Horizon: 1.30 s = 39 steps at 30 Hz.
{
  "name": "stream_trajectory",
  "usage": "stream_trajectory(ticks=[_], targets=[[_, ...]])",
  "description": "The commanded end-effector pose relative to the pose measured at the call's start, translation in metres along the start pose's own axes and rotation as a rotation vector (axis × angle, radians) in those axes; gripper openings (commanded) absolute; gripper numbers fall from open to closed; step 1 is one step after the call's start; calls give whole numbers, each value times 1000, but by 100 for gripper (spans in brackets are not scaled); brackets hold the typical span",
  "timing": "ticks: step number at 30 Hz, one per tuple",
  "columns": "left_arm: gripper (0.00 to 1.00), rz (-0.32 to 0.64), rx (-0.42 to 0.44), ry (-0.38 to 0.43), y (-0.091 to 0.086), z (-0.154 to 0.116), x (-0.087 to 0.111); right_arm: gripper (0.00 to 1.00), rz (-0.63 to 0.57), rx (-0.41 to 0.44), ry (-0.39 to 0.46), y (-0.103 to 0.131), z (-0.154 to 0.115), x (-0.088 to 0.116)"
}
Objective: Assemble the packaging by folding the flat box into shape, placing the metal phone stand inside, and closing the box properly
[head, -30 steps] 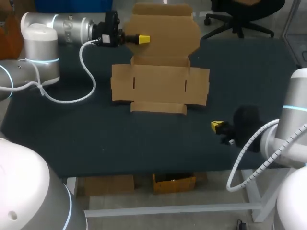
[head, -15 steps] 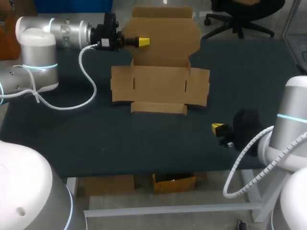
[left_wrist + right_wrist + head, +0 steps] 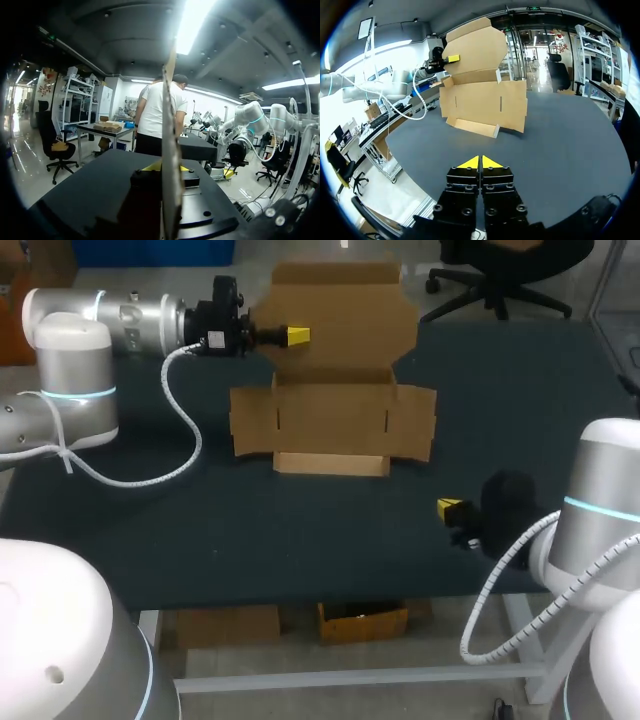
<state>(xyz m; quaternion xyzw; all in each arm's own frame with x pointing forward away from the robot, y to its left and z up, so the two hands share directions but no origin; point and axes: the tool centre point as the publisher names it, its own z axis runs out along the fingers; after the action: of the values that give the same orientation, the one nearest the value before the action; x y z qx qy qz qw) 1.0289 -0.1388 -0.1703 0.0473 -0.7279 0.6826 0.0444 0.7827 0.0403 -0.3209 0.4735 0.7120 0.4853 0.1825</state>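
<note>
On desk [image 3: 200, 540], box [image 3: 335, 420] sits toward far edge, rear flap [image 3: 345, 315] raised; left hand [image 3: 297, 335] level from the side, clamped on rear flap; right hand [image 3: 447, 508] low by near-right corner, well apart from box, fingertips pressed together

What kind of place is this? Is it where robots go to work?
Probably a robot lab or workshop. A left arm and a right arm, both robots, reach over a dark table, and the left one holds up a flap of a flat cardboard box.
</note>
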Motion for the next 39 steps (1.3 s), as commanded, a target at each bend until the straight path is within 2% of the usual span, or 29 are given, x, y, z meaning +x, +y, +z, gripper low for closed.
stream_trajectory(ticks=[1, 12, 30, 39], targets=[[0, 1, 0, -18, 3, -3, 8, 0, -4, -27, -77, -4, -2, 10], [0, 9, -18, -9, 5, -5, 13, 0, 31, -65, -113, -3, 6, 19], [0, 17, -23, -15, 5, -4, 5, 0, 53, -109, -152, 1, 31, 37], [0, 17, -23, -15, 5, -4, 5, 0, 83, -127, -167, 2, 33, 38]])
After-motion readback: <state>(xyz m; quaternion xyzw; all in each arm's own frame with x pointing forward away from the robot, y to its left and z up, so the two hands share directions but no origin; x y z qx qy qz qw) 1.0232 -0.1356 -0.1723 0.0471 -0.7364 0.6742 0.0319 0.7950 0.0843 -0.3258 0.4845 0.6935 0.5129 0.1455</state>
